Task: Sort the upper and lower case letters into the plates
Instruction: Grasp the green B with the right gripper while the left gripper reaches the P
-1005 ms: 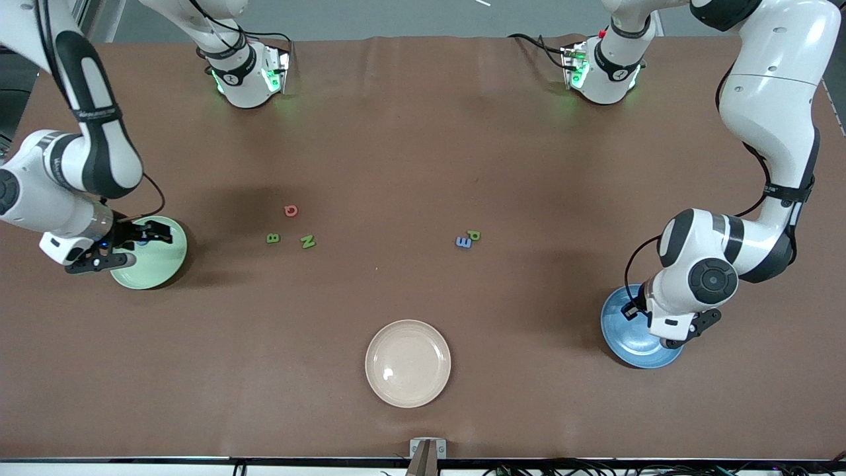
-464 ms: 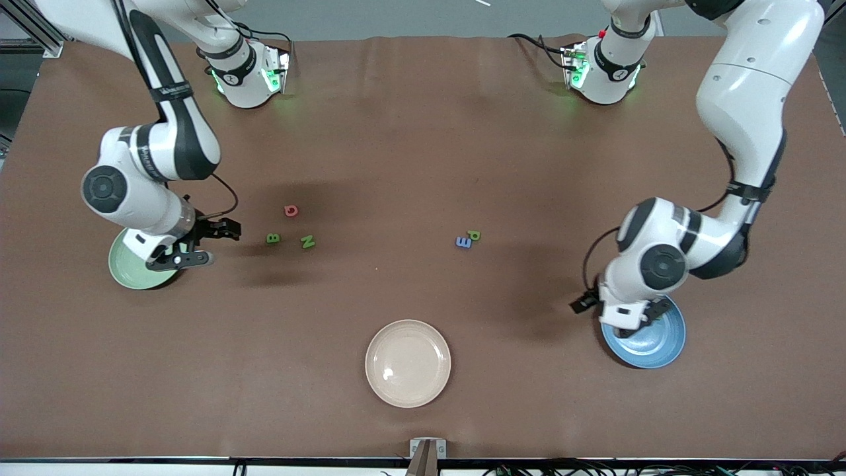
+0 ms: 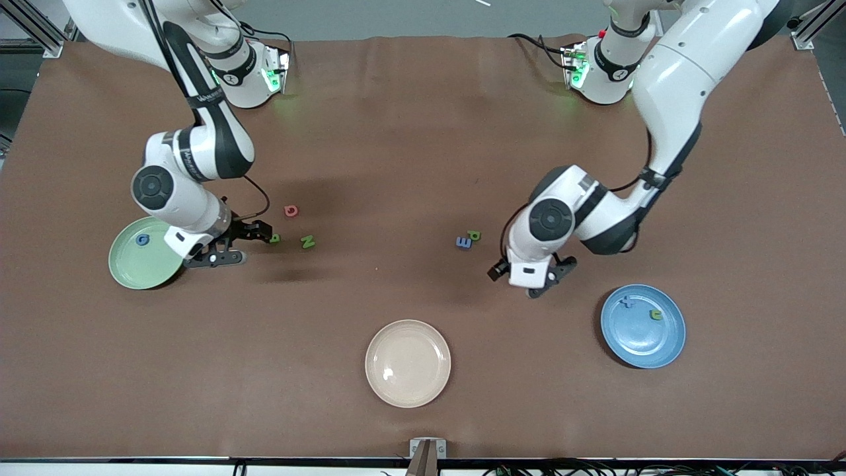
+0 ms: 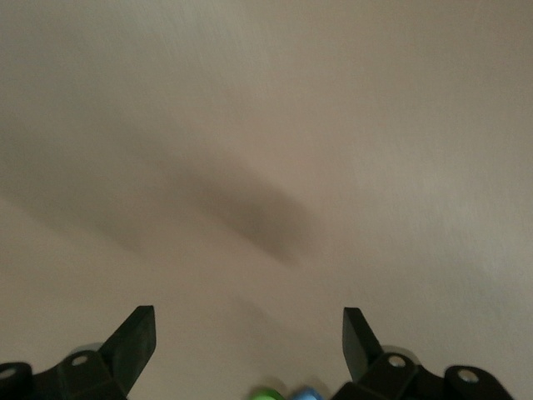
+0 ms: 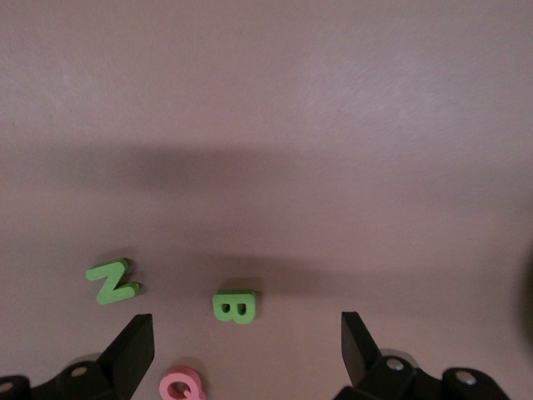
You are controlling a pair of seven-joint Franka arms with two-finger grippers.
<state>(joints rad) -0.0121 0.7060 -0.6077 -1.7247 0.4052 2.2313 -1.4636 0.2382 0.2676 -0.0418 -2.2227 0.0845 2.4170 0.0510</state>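
Observation:
The mint green plate (image 3: 132, 268) holds a blue letter (image 3: 142, 240). The blue plate (image 3: 644, 337) holds a blue letter (image 3: 626, 303) and a green letter (image 3: 655, 315). My right gripper (image 3: 241, 244) is open and empty, held above the table near the green B (image 3: 273, 238). The right wrist view shows the B (image 5: 234, 306), the green N (image 5: 112, 281) and the pink letter (image 5: 181, 387) near my open gripper (image 5: 246, 342). My left gripper (image 3: 529, 277) is open and empty near the blue E (image 3: 464, 242) and green P (image 3: 474, 235); both peek in at the left wrist view's edge (image 4: 268, 393).
A cream plate (image 3: 408, 363) lies near the front edge, midway along the table. The pink letter (image 3: 291, 210) and green N (image 3: 308, 242) lie on the brown table cover beside the B. The arm bases stand along the edge farthest from the camera.
Both arms have swung from over their plates toward the loose letters in the middle. The plates and the letters in them are now uncovered.

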